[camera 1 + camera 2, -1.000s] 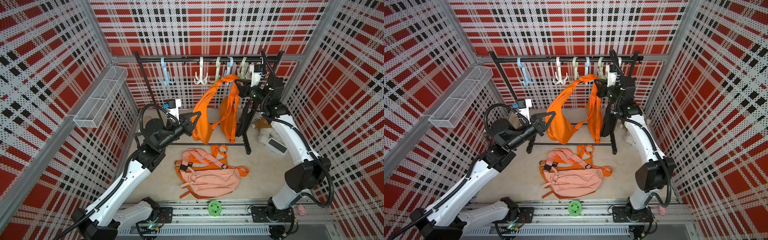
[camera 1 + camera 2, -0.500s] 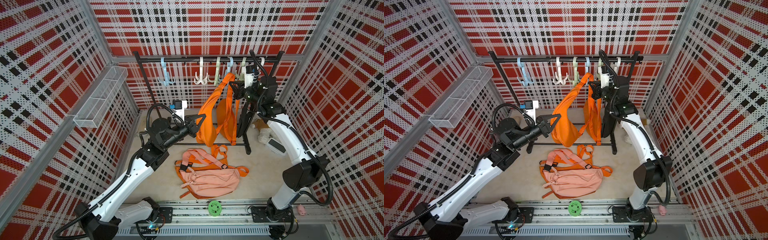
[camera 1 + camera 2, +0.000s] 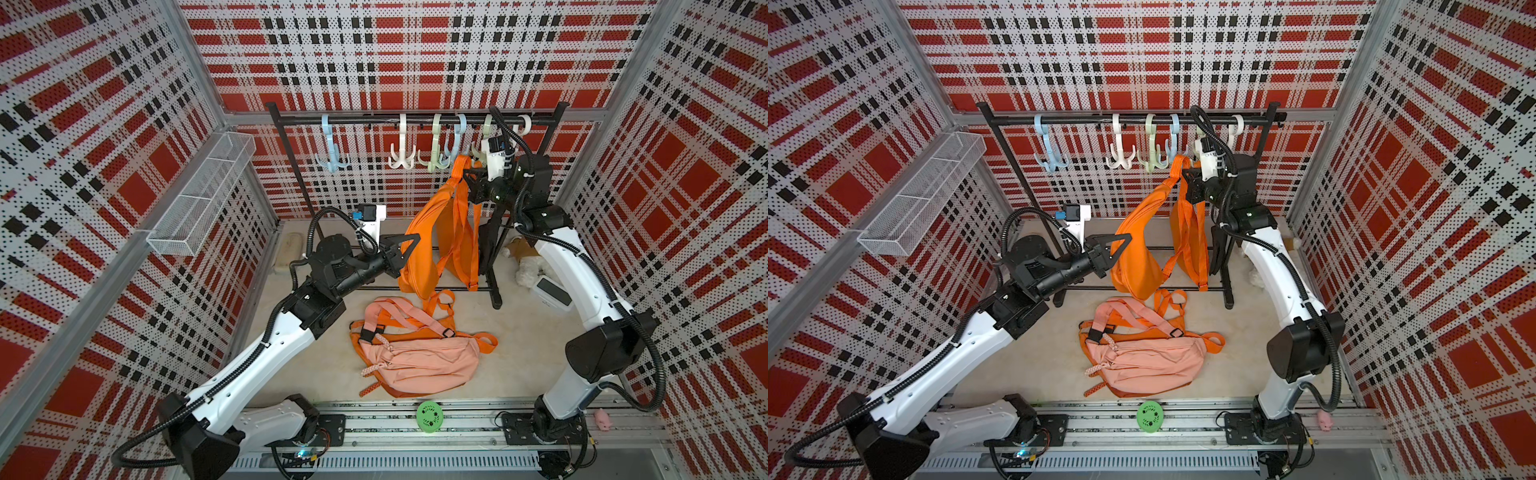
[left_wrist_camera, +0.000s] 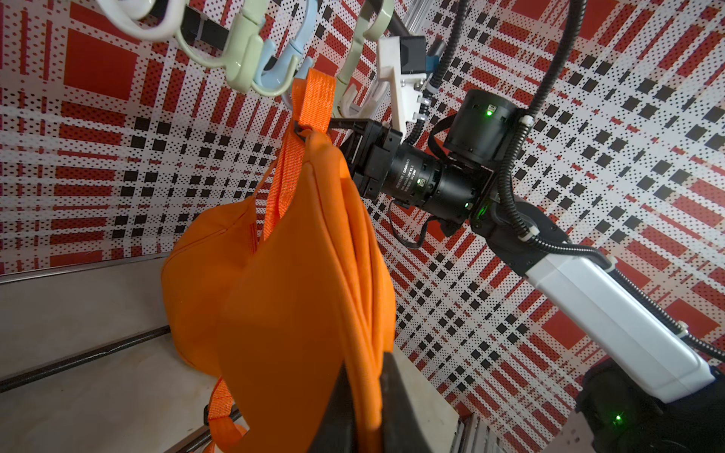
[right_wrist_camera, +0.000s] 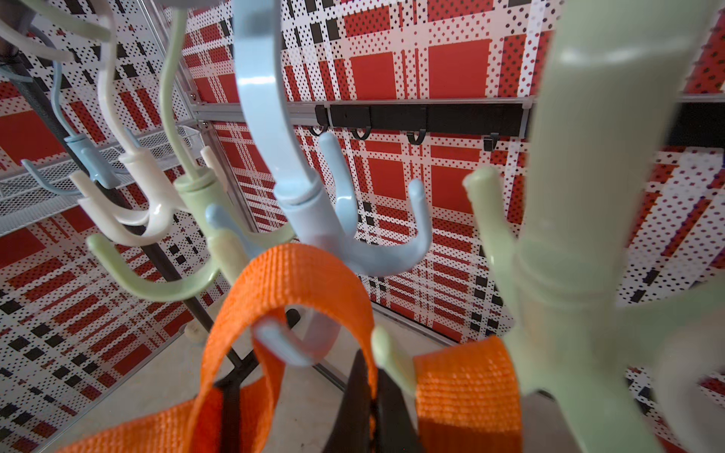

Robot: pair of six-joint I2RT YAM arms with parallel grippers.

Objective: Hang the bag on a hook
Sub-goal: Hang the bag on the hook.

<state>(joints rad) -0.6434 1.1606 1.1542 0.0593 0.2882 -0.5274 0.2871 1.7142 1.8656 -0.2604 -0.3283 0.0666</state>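
By blue hook (image 5: 306, 219), right fingers (image 5: 353, 396) grip strap (image 5: 290, 270), left fingers (image 4: 400, 415) grip bag (image 4: 282, 294) (orange).

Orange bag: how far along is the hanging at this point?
Done: the orange bag is raised to the rack, and its strap loop appears to sit around a prong of the blue hook. In hand: the right gripper is shut on the strap beside the hook, and the left gripper pinches the bag lower down. Left: both must let go so the hook bears it.
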